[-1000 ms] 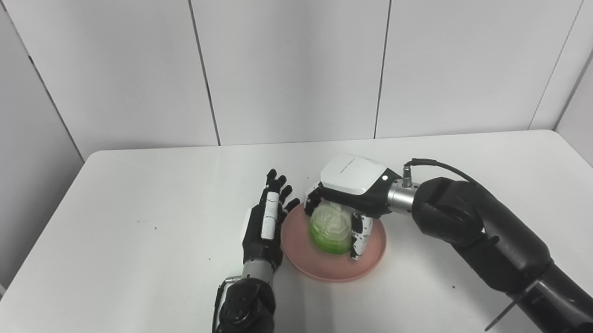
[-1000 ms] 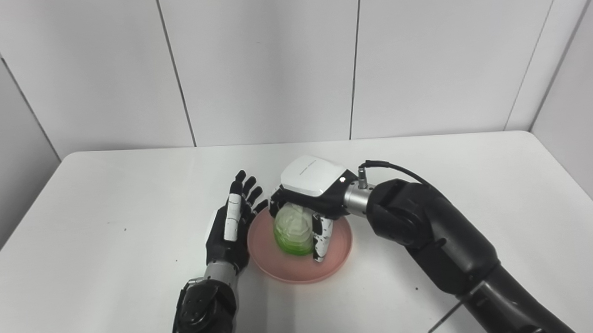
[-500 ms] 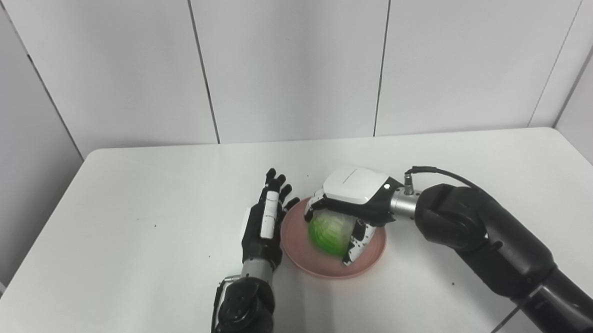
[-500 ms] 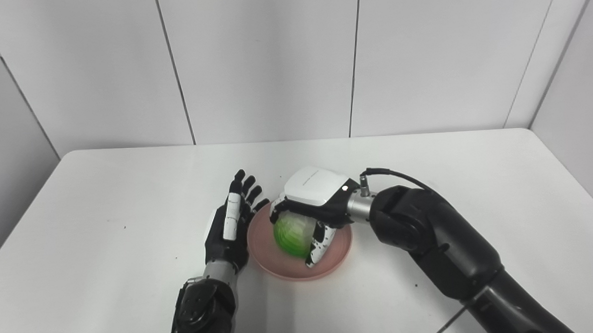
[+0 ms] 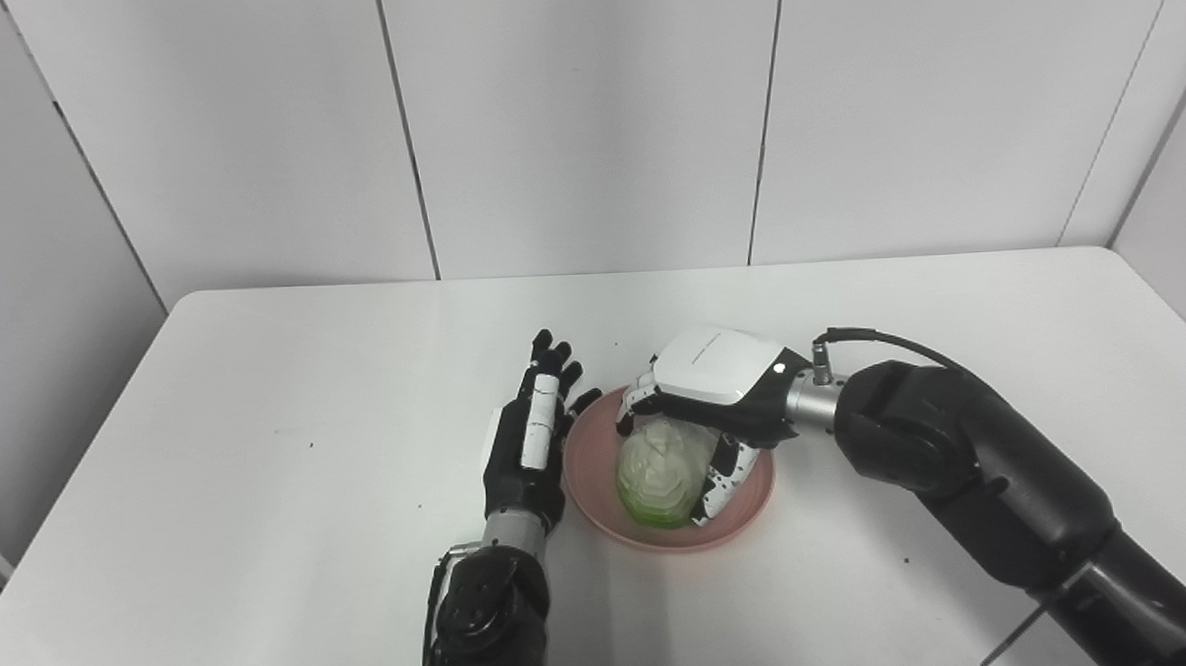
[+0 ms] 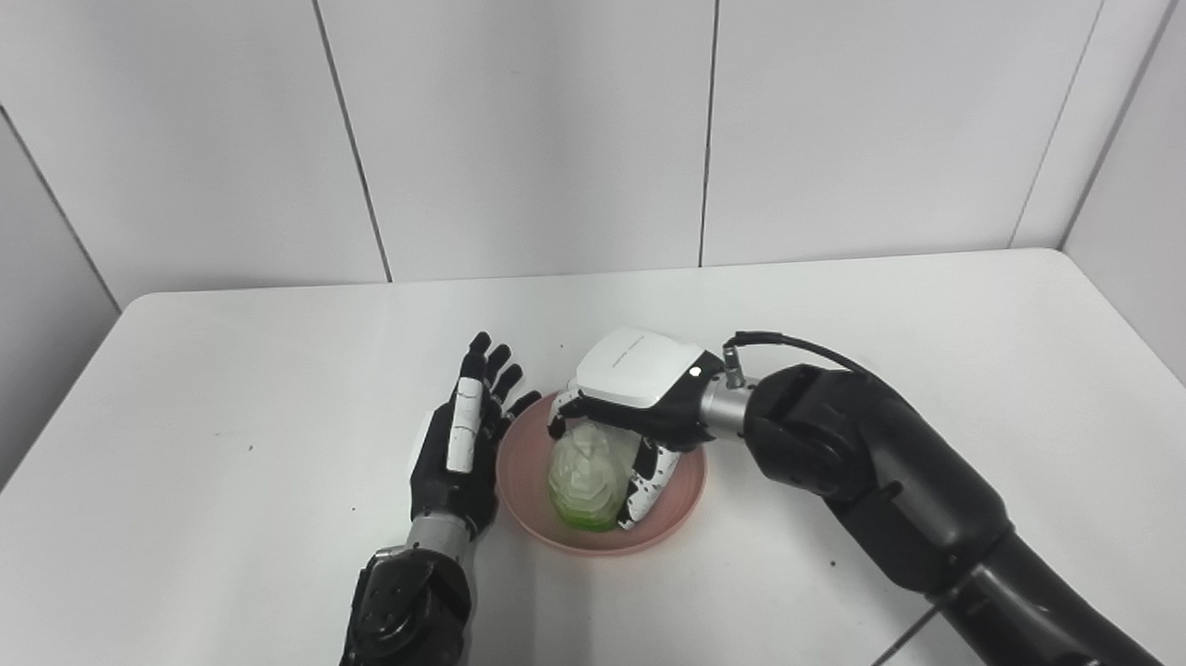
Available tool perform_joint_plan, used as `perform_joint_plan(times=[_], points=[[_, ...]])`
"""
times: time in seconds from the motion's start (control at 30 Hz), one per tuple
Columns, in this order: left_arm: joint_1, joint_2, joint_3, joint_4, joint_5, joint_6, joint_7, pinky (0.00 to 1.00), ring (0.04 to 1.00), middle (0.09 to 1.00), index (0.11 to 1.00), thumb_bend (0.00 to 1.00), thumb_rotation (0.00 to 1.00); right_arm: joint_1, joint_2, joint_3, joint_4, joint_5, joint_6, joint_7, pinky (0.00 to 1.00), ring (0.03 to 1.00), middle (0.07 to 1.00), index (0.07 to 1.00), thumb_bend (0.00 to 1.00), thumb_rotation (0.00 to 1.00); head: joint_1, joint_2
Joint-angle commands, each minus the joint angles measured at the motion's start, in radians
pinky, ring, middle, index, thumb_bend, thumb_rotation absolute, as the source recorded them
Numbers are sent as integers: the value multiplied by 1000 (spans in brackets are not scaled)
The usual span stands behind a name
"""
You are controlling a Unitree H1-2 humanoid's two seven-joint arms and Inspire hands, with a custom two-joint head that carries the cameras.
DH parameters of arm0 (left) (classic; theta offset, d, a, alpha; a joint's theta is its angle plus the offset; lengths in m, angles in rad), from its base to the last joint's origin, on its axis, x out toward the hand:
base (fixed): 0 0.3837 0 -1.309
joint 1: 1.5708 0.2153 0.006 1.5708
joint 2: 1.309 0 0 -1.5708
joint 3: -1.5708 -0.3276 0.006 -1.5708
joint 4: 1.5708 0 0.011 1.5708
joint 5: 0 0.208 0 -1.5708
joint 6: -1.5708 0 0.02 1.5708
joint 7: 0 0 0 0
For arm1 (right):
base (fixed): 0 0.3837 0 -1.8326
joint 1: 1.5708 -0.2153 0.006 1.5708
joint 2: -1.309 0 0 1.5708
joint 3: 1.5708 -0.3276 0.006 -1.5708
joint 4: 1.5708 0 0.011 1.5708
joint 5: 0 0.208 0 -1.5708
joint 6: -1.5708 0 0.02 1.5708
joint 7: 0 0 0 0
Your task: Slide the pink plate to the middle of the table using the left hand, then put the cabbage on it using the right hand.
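The pink plate (image 5: 600, 493) lies on the white table (image 5: 255, 388), near its middle. The cabbage (image 5: 661, 473) sits on the plate, pale side up. The right hand (image 5: 708, 408) arches over the cabbage from above, its fingers (image 5: 724, 479) curled down around the far and right sides; whether they grip or merely cage it, I cannot tell. The left hand (image 5: 530, 444) stands just beside the plate's left rim, flat, fingers extended, holding nothing.

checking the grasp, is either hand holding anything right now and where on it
The right hand is around the cabbage from above, fingers down its sides, over the pink plate; whether it holds the cabbage or merely cages it, I cannot tell. The left hand holds nothing, standing open beside the plate's left rim.
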Motion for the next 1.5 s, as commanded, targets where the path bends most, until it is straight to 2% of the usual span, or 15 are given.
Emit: perform_joint_plan(times=[0.0,0.27,0.37,0.4,0.43,0.5,0.57,0.6,0.67,0.73,0.83,0.93,1.1,1.23,1.47], points=[[-1,1,5,6,-8,14,1,852,966,977,986,935,818,-58,-14,-16,-31,11,-15,0,896,828,805,709,1000,344,0,-1],[-4,4,11,2,-7,20,8,853,943,972,979,917,827,-61,-17,-87,-115,91,11,15,878,838,802,708,1000,328,-5,-3],[-4,6,16,-6,-6,18,11,854,945,968,979,907,827,-41,0,-166,-164,187,82,15,836,838,804,711,1000,309,-10,-2],[-5,6,18,-6,-5,14,12,869,948,971,981,911,828,-28,10,-199,-168,229,104,2,758,824,806,716,1000,345,-12,-3],[-6,8,20,-4,-3,9,12,877,951,973,983,913,830,-12,22,-232,-167,268,119,-17,730,822,817,727,999,403,-13,-3],[-8,13,20,-1,8,-10,13,883,955,973,985,913,834,32,57,-304,-155,345,144,-73,717,829,833,753,982,502,-14,-4],[-10,19,19,2,18,-24,12,896,961,975,989,902,844,68,90,-355,-140,394,160,-126,751,868,883,818,913,641,-13,-5],[-11,23,17,5,27,-36,14,899,962,976,990,900,846,102,131,-398,-109,435,155,-188,761,877,894,831,900,667,-11,-5],[-13,31,10,11,57,-61,31,904,960,971,983,872,850,165,214,-467,-67,495,163,-298,768,906,973,893,869,796,-10,-3],[-13,34,4,14,100,-85,63,899,945,961,968,865,851,212,281,-514,-51,546,176,-368,804,920,993,939,847,883,-10,-3],[-7,30,-2,11,161,-119,116,914,940,958,950,904,852,256,364,-577,-33,661,217,-421,965,979,1000,988,830,916,-9,-3],[1,26,-8,8,198,-138,150,975,951,964,949,901,853,280,421,-623,-2,741,228,-480,997,998,1000,999,833,908,-10,-3],[13,34,-30,-3,240,-120,170,1000,977,976,964,917,868,333,470,-636,33,736,204,-581,1000,1000,1000,1000,868,987,-21,-1],[14,35,-33,-9,274,-106,198,1000,966,962,963,909,876,367,477,-618,47,740,189,-606,1000,1000,1000,1000,840,994,-29,1],[9,45,-45,-27,317,-58,220,909,935,937,972,807,875,419,484,-570,57,710,188,-644,1000,1000,1000,1000,806,1000,-46,6]])
